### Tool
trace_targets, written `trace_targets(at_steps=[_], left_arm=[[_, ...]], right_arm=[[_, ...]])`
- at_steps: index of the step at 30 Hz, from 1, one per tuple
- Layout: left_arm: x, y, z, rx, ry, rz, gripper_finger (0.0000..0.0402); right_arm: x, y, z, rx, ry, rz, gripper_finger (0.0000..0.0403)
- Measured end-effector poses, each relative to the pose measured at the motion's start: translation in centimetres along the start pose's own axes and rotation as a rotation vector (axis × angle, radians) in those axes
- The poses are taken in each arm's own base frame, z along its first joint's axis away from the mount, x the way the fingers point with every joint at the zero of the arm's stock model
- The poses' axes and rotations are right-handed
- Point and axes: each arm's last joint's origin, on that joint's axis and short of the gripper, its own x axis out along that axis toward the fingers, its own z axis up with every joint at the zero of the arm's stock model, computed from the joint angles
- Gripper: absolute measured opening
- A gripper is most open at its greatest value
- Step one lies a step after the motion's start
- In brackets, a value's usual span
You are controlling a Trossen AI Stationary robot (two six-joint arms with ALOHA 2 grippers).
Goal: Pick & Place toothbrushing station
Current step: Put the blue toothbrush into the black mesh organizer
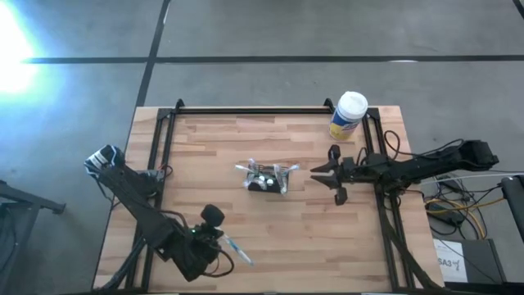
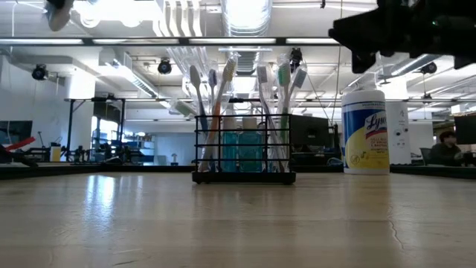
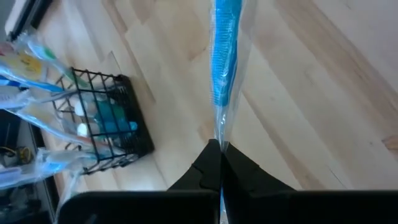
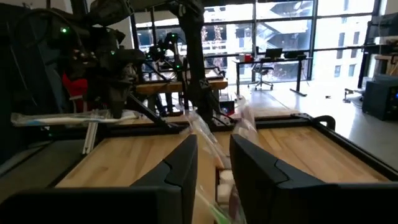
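High view: wooden worktop [image 1: 270, 238] carrying the toothbrushing station [image 1: 265, 179], a small black mesh holder with wrapped toothbrushes splayed out of it, set near the middle. A white-lidded canister [image 1: 348, 115] with a yellow label stands at the far right corner. Right pincer [image 1: 329, 181] lies just to the right of the station, fingers spread apart, nothing between them. Left pincer [image 1: 223, 241] sits at the near left part of the worktop, well apart from the station, closed on a wrapped blue toothbrush [image 1: 237, 251]. Low view: station [image 2: 243, 153] upright on the worktop [image 2: 238, 223], brushes [image 2: 217, 112] standing up out of it at slight tilts, blue items inside; canister [image 2: 364, 131] to its right; a dark arm [image 2: 416, 30] overhead at the upper right. Left wrist view: left pincer [image 3: 220, 163] fully shut on the clear wrapper of the blue toothbrush [image 3: 224, 56]; station [image 3: 109, 121] seen beyond, apart from it. Right wrist view: right pincer [image 4: 212, 163] partly open, its two dark fingers [image 4: 180, 168] either side of wrapped brush ends [image 4: 205, 134] without gripping them; the left arm [image 4: 106, 56] farther off holds its wrapped toothbrush [image 4: 74, 117] level.
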Motion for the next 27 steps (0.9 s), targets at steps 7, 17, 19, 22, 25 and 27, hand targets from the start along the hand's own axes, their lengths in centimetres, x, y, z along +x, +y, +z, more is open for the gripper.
trace_targets(at_steps=[7,17,19,22,25,27], left_arm=[[-0.3,0.6,0.0,0.100,0.009,0.134,0.0000],[-0.4,1.6,0.3,0.143,0.021,0.203,0.0000],[-0.6,2.5,0.7,0.135,0.016,0.251,0.0000],[-0.9,3.9,1.2,0.138,0.019,0.337,0.0000],[-1.3,5.4,1.6,0.157,0.040,0.455,0.0000],[-1.3,6.3,1.6,0.174,0.068,0.532,0.0000]], right_arm=[[2.8,0.3,1.4,0.006,0.080,-0.004,0.0107],[6.2,1.3,2.8,-0.028,0.254,0.013,0.0106],[7.0,1.9,3.7,-0.054,0.252,0.037,0.0111],[8.1,2.7,5.0,-0.079,0.279,0.061,0.0120],[9.0,3.2,6.2,-0.090,0.323,0.052,0.0130],[9.5,3.5,7.1,-0.102,0.348,0.022,0.0137]])
